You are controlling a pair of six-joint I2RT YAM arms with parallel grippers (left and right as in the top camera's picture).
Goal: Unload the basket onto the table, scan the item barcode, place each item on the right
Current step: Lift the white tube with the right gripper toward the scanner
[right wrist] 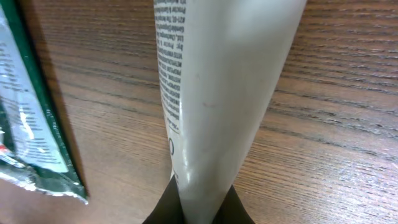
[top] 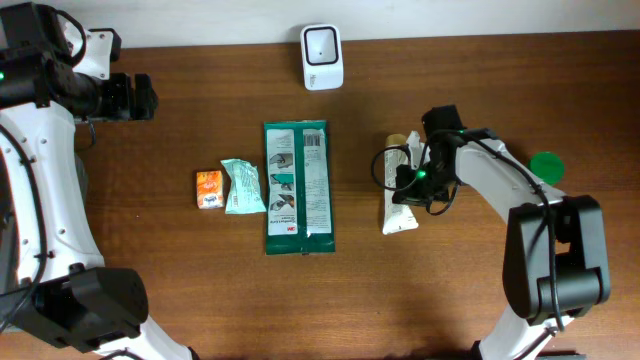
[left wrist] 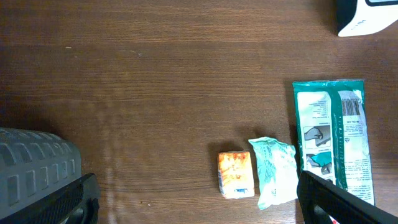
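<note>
My right claw is clamped on the white tube, which lies on the worktop beside the green packet; my left claw gapes wide, well apart from them.

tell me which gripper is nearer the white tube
Right. The right gripper is clamped on the white tube itself; the left gripper sits open far off to the left, past the green packet.

Left to right on the table: box, pouch, flat packet, tube; the scanner stands behind them.
</note>
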